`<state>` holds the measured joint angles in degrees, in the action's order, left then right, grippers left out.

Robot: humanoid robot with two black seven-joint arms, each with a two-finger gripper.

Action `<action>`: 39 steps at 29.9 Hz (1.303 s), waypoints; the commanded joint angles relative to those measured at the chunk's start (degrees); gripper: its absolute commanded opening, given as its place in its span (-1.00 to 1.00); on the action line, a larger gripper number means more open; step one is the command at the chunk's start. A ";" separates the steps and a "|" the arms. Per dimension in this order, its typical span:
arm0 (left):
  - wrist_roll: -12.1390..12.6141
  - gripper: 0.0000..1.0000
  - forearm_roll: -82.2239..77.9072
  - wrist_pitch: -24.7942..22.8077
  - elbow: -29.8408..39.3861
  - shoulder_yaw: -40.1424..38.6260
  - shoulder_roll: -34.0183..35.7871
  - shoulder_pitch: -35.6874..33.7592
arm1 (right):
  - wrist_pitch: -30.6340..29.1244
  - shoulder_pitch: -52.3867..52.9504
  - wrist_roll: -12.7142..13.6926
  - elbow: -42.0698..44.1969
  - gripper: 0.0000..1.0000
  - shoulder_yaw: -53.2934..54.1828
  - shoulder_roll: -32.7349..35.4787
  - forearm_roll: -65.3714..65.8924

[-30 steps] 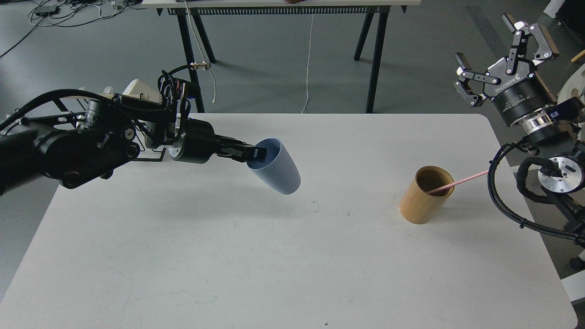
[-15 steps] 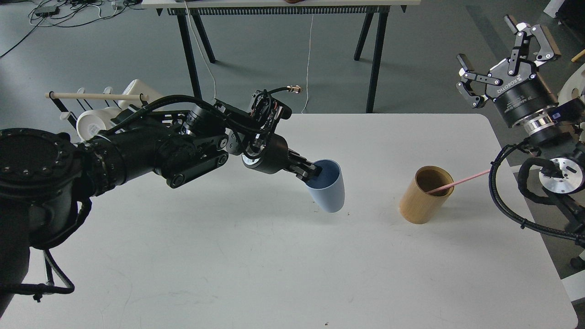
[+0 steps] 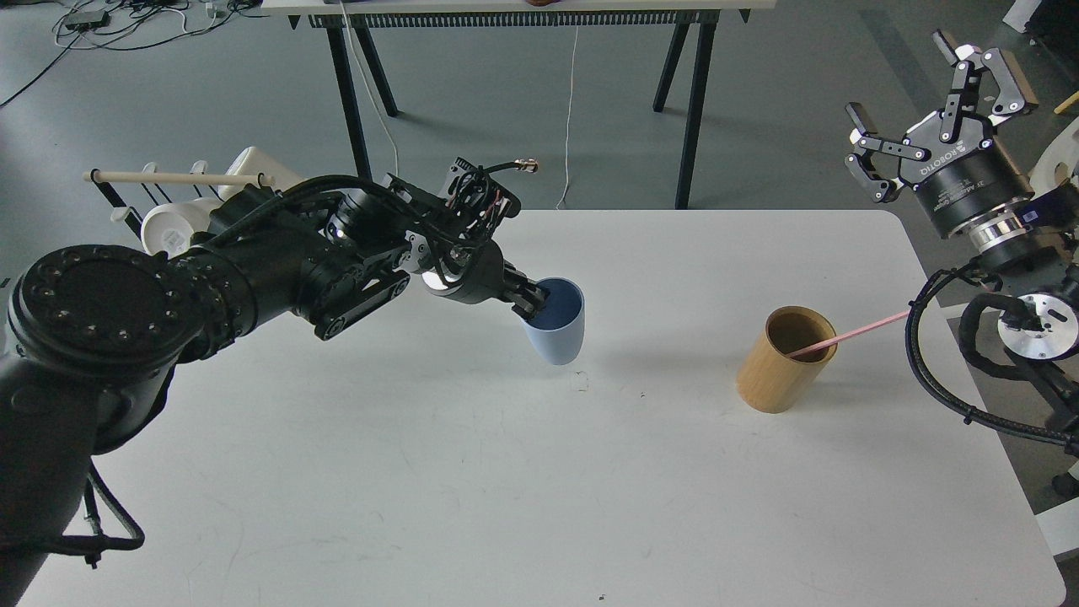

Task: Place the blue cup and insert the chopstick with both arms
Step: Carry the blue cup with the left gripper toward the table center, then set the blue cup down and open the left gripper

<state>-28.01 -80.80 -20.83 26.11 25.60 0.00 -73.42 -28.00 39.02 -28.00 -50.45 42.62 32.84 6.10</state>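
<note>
The pale blue cup (image 3: pixel 558 330) is held nearly upright just above the white table (image 3: pixel 523 489), near the middle, mouth up. My left gripper (image 3: pixel 533 300) is shut on the cup's left rim, one finger inside the mouth. The pink chopstick (image 3: pixel 856 334) leans out of a tan wooden cylinder cup (image 3: pixel 784 361) on the right, its upper end pointing right past the table edge. My right gripper (image 3: pixel 936 101) hangs open, high beyond the table's right far corner, holding nothing and well clear of the chopstick.
A rack with a pale wooden dowel (image 3: pixel 173 178) and white mugs (image 3: pixel 169 228) sits at the far left behind my left arm. A black-legged table (image 3: pixel 523 8) stands on the floor beyond. My right arm's cables (image 3: pixel 936 371) loop beside the right table edge.
My left arm has carried the blue cup from the tilted pose, first right, then back left and down, and it is now held nearly upright just above the table. The right gripper barely moved.
</note>
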 commanded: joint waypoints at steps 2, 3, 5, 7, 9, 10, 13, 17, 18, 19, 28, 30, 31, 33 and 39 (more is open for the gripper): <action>0.01 -1.00 0.29 -0.35 1.39 -0.46 0.00 -0.06 | 0.00 0.00 0.00 0.08 0.96 -0.09 0.03 0.05; 0.01 -1.00 0.38 -0.35 1.92 -0.55 0.00 -0.06 | 0.00 0.00 0.00 0.26 0.96 -0.17 0.03 0.05; 0.01 -1.00 0.47 -0.35 2.37 -0.55 0.00 -0.06 | 0.00 0.00 0.00 0.70 0.96 -0.17 -0.06 0.05; 0.01 -1.00 0.47 -0.35 2.28 -0.55 0.00 -0.06 | 0.00 0.00 0.00 0.70 0.96 -0.26 0.03 0.05; 0.01 -1.00 0.38 -0.35 2.02 -0.37 0.00 0.03 | 0.00 0.00 0.00 0.70 0.96 -0.26 0.12 0.05; 0.01 -1.00 0.38 -0.35 1.93 -0.28 0.00 0.03 | 0.00 0.00 0.00 0.79 0.96 -0.26 0.12 0.05; 0.01 -0.96 0.29 -0.35 1.84 -0.20 0.00 0.29 | 0.00 -0.08 0.00 0.79 0.96 -0.26 0.12 0.05; 0.01 -0.90 0.20 -0.35 1.93 -0.28 0.00 0.38 | 0.00 -0.08 0.00 0.79 0.96 -0.26 0.12 -0.04; 0.01 -0.89 0.20 -0.44 2.01 -0.28 0.00 0.47 | 0.00 -0.08 0.00 0.79 0.96 -0.26 0.12 0.05; 0.01 -0.88 0.20 -0.44 2.01 -0.28 0.00 0.56 | 0.00 -0.17 0.00 0.79 0.96 -0.26 0.03 0.05; 0.01 -0.86 0.20 -0.61 2.19 -0.28 0.00 1.35 | 0.00 -0.43 0.00 0.70 0.96 -0.26 0.12 0.05; 0.01 -0.85 0.20 -0.61 2.19 -0.28 0.00 1.70 | 0.00 -0.43 0.00 0.70 0.96 -0.26 0.12 0.05; 0.01 -0.85 0.20 -0.53 2.19 -0.28 0.00 1.70 | 0.00 -0.52 0.00 0.70 0.96 -0.26 0.12 0.05; 0.01 -0.84 0.20 -0.61 2.19 -0.28 0.00 1.79 | 0.00 -0.52 0.00 0.70 0.96 -0.26 0.03 0.05; 0.01 -0.80 0.20 -0.53 2.19 -0.28 0.00 2.31 | 0.00 -0.52 0.00 0.70 0.96 -0.26 0.11 0.05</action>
<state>-28.00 -80.60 -21.43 28.33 25.31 0.00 -71.49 -28.00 38.50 -28.00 -49.75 42.34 32.91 6.14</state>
